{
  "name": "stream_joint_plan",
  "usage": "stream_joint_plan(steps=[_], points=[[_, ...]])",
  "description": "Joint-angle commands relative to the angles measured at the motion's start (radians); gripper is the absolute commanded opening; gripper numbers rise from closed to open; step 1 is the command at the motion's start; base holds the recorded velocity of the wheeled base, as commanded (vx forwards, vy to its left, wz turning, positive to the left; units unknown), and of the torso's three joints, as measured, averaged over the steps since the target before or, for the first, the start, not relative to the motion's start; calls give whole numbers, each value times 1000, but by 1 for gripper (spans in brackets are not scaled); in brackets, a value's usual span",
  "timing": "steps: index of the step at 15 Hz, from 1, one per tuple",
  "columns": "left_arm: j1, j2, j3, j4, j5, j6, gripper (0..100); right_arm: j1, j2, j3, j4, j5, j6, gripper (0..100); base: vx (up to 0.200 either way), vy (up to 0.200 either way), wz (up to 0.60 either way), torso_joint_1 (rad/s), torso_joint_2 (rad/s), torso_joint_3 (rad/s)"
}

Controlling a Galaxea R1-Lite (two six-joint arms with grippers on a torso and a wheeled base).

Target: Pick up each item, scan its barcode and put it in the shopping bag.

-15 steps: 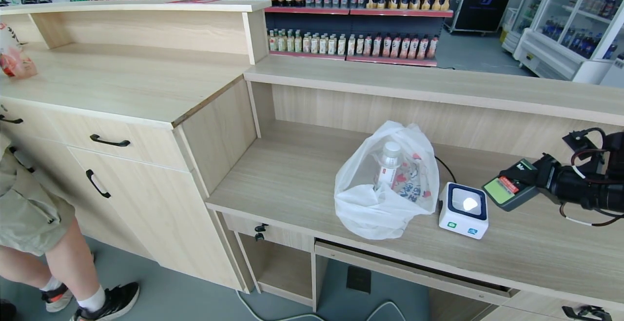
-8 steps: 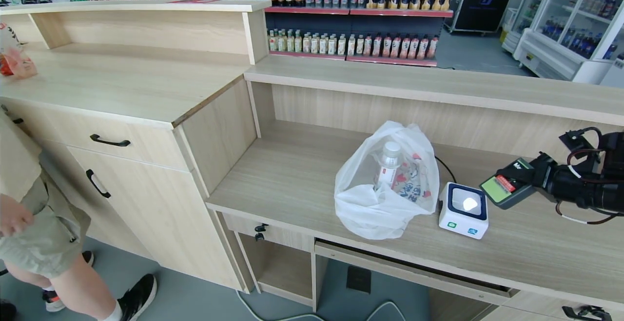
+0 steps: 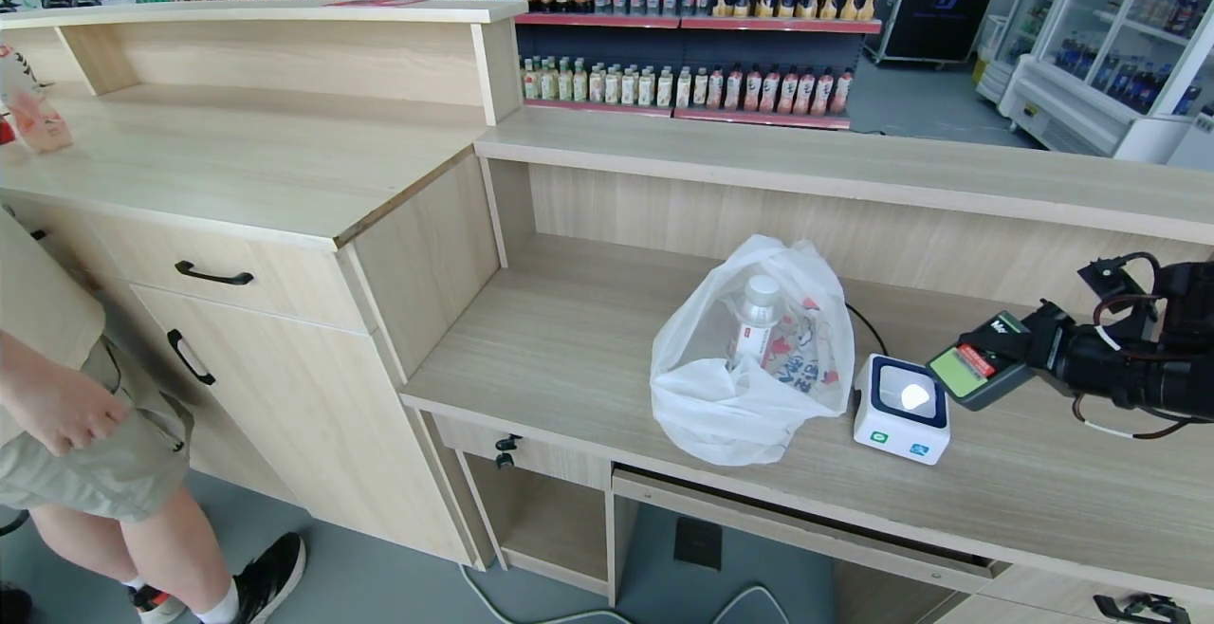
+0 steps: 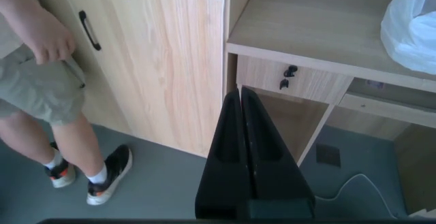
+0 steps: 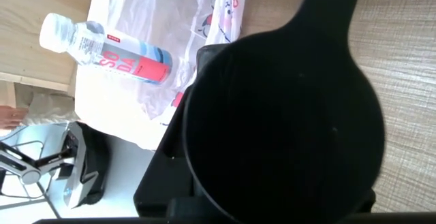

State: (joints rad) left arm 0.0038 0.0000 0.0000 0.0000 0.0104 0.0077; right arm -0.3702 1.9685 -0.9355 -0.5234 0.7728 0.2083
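listing, head view: right pincer [image 3: 1029, 347] clamped on one end of a flat pack [image 3: 977, 366], green face up. it is held off the desk [image 3: 588, 339] just beside the scanner [image 3: 901, 408], likely so the barcode can meet the lit window. scanner stands near the desk's front edge. shopping bag [image 3: 749, 368] sits just beside it on the left, mouth open to receive, with a bottle [image 3: 756, 319] inside.

left wrist view: left pincer [image 4: 240, 135] closed tight, empty, held well above the desk's height, seemingly parked clear.

right wrist view: bottle [image 5: 102, 47] lies in the bag.
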Motion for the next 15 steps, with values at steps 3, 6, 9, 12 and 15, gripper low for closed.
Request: stream_joint_plan(steps=[3,6,9,12,15], points=[[1,0,0,0,0,0,0,1,6,3,-6,0,0,0,0,0,0,0,0,0],[1,0,0,0,0,0,0,-1,9,1,-6,0,2,0,0,0,0,0,0,0],[1,0,0,0,0,0,0,1,9,-2,-6,0,3,0,0,0,0,0,0,0],[1,0,0,0,0,0,0,-1,-74,3,-27,-50,-4,0,0,0,0,0,0,0],[1,0,0,0,0,0,0,2,-249,38,-29,-395,-110,0,0,0,0,0,0,0]])
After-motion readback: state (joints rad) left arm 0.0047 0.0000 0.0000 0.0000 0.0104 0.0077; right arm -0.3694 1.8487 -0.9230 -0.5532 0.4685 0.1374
